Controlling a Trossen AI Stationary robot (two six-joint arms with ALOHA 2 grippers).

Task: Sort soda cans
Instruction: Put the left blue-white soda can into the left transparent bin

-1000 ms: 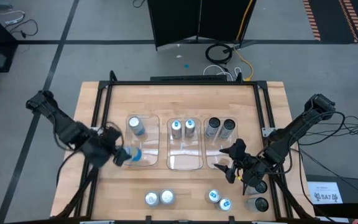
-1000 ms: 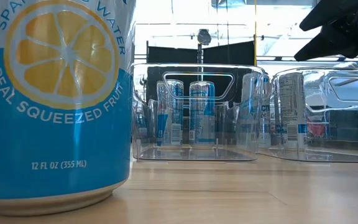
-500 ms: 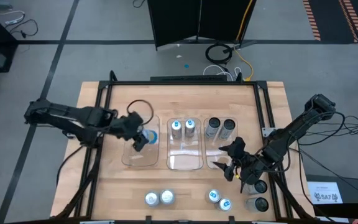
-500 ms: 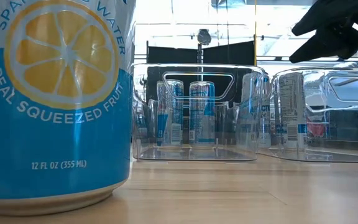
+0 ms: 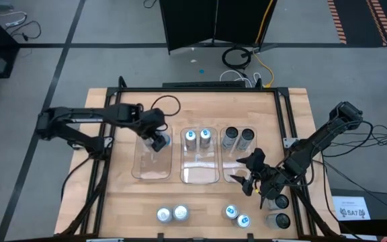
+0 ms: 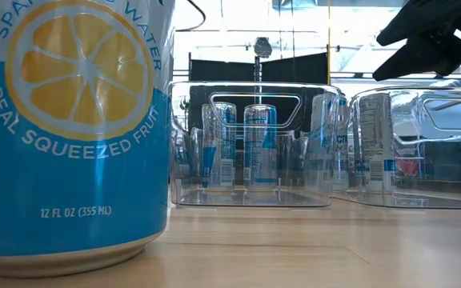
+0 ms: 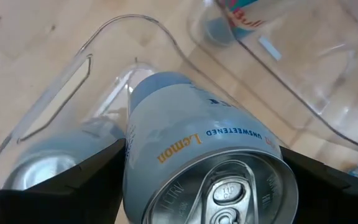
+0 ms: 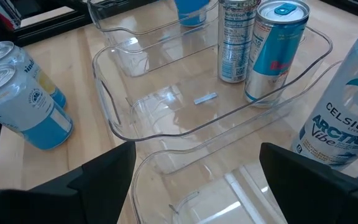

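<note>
Table (image 5: 294, 107) — light wood, three clear bins in a row at mid-frame of the high view.

Left bin (image 5: 143, 168): the left gripper (image 5: 158, 141) sits over its far end, fingers clamped on a lemon can (image 7: 204, 155), pale blue with a silver top. In the left wrist view a second silver-topped can (image 7: 42, 171) lies just beside it, seemingly inside the same bin, though the curved plastic muddles that.

Middle bin (image 5: 200, 176): two blue-topped cans (image 5: 197, 137) upright at its far end.

Right bin (image 5: 232, 168): two dark cans (image 5: 238, 137) at its far end. The right gripper (image 5: 250, 176) hovers over the near end, fingers spread wide and holding nothing.

Loose cans along the lower edge of the high view — two silver-topped cans (image 5: 172, 214) at lower centre, two more blue-topped ones (image 5: 236, 215) to their right, and two dark ones (image 5: 278, 216) at lower right, partly under the right arm.
</note>
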